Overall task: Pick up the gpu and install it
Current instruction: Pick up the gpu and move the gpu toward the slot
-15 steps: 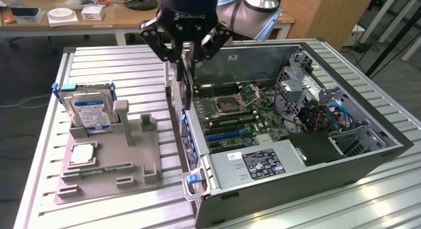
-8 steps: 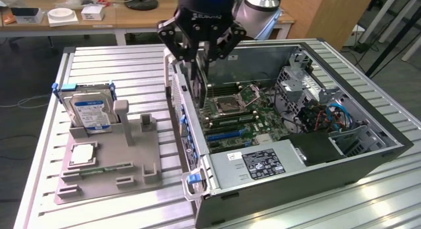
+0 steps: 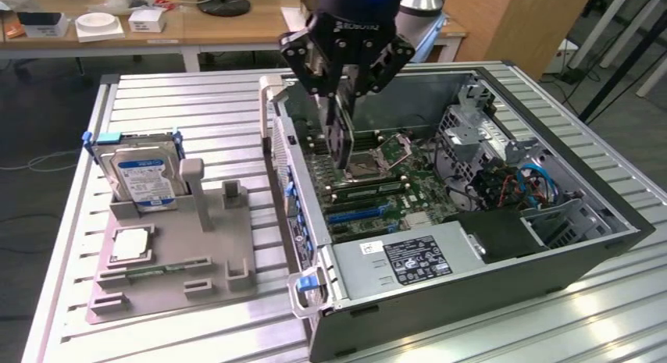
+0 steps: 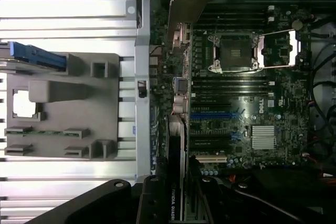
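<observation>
We see the gripper (image 3: 340,96) above the open computer case (image 3: 583,246), its jaws pinching the top edge of the gpu (image 3: 340,140). The card hangs upright on its narrow edge, with its lower end down inside the case over the motherboard (image 3: 391,193), close to the case wall that faces the gray holder (image 3: 208,254). In the wrist view we look along the gpu (image 4: 177,145) edge-on. It runs beside that same wall, next to the blue slots (image 4: 212,115) and clear of the processor socket (image 4: 233,52). Its lower edge does not touch the board: in the exterior view we see it hanging in the air above.

The case lies on its side across the part of the slatted metal counter (image 3: 187,105) toward the exterior view's right edge, with a power supply (image 3: 417,258) at its near end. The gray holder sits near the counter's edge on the exterior view's left. It carries a silver hard drive (image 3: 143,179) standing at its far end, a square chip (image 3: 130,244) lying flat, and a narrow green memory stick (image 3: 156,271) near its front.
</observation>
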